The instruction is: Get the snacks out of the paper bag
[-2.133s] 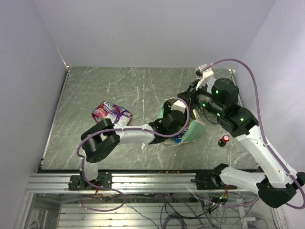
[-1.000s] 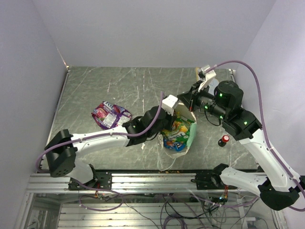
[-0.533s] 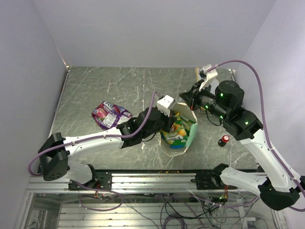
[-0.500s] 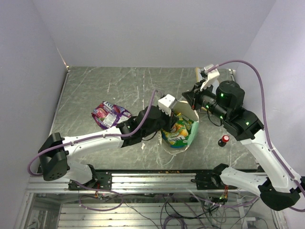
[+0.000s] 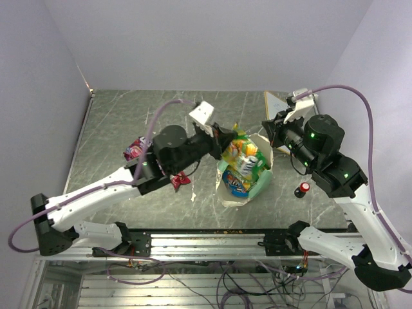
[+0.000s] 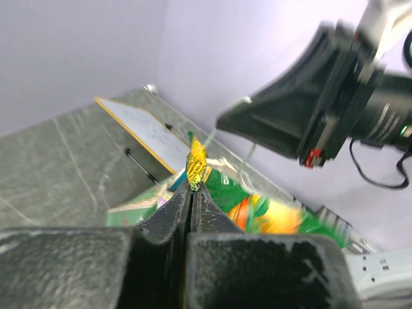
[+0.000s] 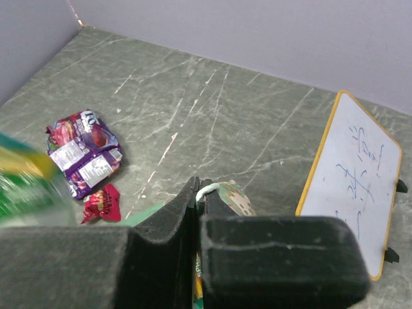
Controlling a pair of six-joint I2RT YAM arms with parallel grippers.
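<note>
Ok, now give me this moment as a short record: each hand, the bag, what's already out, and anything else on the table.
left hand: shut on green and yellow packet, held over the paper bag
right hand: shut on the bag's white string handle
bag state: open, blue packet and others visible inside
already out: purple packet, red wrapper, on the table left of the bag
other items: whiteboard, red-capped knob

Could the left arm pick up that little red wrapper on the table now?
Probably not yet: the left pincer is shut on a green-and-yellow packet. The red wrapper lies uncovered close by that arm, so it looks reachable after letting go.
</note>
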